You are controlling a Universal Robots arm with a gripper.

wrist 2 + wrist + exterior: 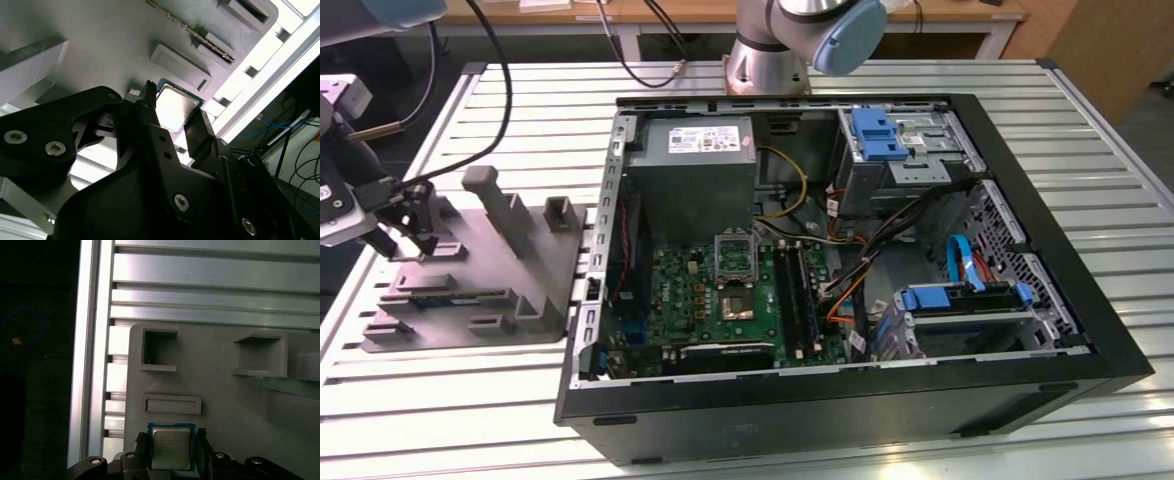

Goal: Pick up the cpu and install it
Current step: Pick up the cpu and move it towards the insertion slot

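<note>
1. The cpu (171,448) lay flat on the grey fixture (225,405), pale metal top facing up, with a thin blue border showing round it.
2. Being square, it had no long axis that I could pick out. In the first wrist view its edges ran parallel with the fixture's nearby rim and with the shallow rectangular recess just beside it.
3. In the second wrist view the cpu (175,106) caught a bright glare. It sat close to a raised grey block on the fixture (110,45).
4. The gripper (171,442) was right down over the chip, its two dark fingers (142,445) standing at opposite edges of it. The jaws were set narrow, barely wider than the chip. One finger looked level with the chip's edge, while a dark sliver of gap showed at the other. The chip still seemed to rest on the fixture.
5. From the exterior view the gripper (403,240) stood at the exterior view's left, its tips down at the fixture (520,270), well apart from the computer case (1067,300).
6. The case lay open on the slatted metal table (454,400). Inside, the dark square socket (735,303) sat on the green board, below the big grey box (700,165).
7. The arm's base (767,60) stood behind the case.
</note>
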